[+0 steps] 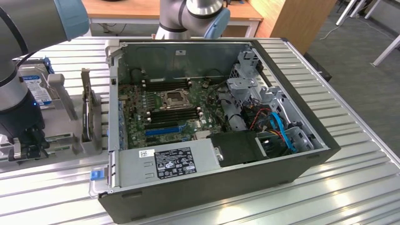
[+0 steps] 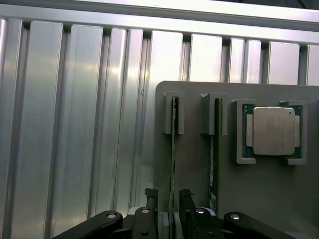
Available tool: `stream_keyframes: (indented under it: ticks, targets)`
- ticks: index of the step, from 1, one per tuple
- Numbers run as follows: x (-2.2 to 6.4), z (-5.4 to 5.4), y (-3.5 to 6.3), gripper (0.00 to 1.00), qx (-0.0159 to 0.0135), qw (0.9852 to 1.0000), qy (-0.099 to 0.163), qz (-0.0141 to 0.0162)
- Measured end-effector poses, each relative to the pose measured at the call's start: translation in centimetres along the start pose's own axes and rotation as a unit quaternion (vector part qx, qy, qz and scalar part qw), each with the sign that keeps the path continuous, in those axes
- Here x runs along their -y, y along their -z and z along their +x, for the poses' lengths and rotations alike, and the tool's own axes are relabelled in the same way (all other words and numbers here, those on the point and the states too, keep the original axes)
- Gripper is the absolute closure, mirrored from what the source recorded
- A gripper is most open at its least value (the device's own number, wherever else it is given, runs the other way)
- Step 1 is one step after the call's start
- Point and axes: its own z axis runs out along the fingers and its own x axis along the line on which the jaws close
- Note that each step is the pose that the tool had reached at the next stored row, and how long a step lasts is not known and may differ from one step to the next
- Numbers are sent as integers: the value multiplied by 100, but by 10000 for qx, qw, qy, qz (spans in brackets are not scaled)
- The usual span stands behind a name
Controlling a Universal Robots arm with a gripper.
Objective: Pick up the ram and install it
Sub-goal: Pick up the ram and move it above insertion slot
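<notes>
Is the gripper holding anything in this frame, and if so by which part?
Nothing is held. The gripper is open, fingers either side of the ram, which stands on edge in its grey holder.

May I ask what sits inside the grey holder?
In the grey holder, the ram stands on edge, straddled by the open pincer, beside a second ram stick and a processor. The pincer covers the ram's near end.

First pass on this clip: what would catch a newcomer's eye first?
An open PC case fills the middle of the slatted table, its motherboard exposed. At the exterior view's left, the open end effector straddles a ram standing on edge in a grey holder. A second stick and a CPU sit beside it.
</notes>
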Motion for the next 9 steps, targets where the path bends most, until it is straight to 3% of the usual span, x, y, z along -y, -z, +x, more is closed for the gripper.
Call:
stream_keyframes:
  ticks: [9]
  targets:
    - [2, -10, -1, 69, 0, 10000, 0, 0]
